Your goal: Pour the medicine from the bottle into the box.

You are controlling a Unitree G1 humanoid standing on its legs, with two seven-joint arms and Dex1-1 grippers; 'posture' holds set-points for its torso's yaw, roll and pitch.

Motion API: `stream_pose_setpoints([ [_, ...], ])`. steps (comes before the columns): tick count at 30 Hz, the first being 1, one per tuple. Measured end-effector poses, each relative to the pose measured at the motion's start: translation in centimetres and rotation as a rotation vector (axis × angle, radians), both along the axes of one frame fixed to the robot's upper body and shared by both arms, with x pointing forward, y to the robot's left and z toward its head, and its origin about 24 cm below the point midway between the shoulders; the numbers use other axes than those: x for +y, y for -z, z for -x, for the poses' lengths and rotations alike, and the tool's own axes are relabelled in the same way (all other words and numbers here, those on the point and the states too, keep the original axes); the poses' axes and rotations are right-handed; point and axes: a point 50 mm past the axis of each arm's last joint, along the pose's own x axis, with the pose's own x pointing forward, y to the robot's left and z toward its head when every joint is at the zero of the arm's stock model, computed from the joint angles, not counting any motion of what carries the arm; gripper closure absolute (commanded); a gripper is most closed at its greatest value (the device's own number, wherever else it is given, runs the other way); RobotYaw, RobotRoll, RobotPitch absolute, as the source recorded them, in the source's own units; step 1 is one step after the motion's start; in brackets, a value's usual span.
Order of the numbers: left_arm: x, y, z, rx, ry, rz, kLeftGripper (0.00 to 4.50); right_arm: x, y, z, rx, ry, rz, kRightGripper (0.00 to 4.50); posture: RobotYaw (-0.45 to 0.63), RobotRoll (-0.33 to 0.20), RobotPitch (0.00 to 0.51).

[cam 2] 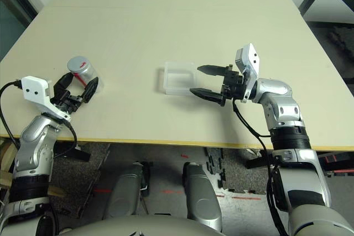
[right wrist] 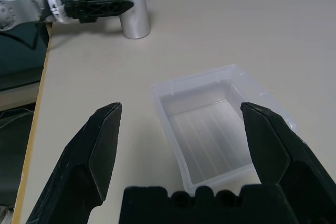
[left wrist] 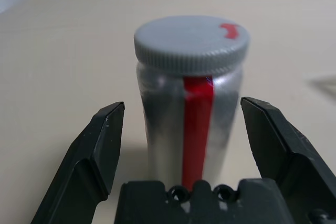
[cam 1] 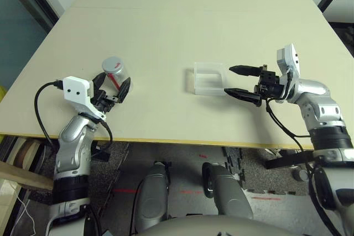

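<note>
With its 2 fingers spread wide, the left claw [cam 1: 112, 88] flanks the upright, capped bottle [left wrist: 190, 103], 1 red stripe down its side. Rightward on the bench [cam 1: 160, 31] sits the clear box [cam 1: 209, 79]; beside it, the right claw [cam 1: 243, 86] gapes wide, holding 0 things.

A silver bottle [left wrist: 163, 108] (red-striped, grey cap on) stands upright near the tabletop's front-left corner; a clear, shallow, empty box [right wrist: 210, 129] lies flat near the front edge.

left jaws [cam 1: 112, 86] open, forearm angled forward | right jaws [cam 1: 237, 82] open, pointing inward | both above table level
</note>
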Motion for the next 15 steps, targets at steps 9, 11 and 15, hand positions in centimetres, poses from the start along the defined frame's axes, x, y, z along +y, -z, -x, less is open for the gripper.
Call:
stream_pose_setpoints([
  [9,-0.3,0.2,-1.4,-0.009,-0.009,0.008,0.06,0.1,-0.1,0.1,-0.009,0.000,0.003,0.00,0.01,0.000,0.191],
  [11,-0.4,0.3,-1.7,-0.005,-0.007,0.013,0.06,0.1,-0.1,0.1,-0.008,0.002,0.003,0.00,0.01,0.000,0.190],
  [15,-0.6,0.1,-2.0,-0.015,-0.001,0.010,0.06,0.1,-0.1,0.1,-0.009,0.006,0.003,0.00,0.01,0.000,0.189],
])
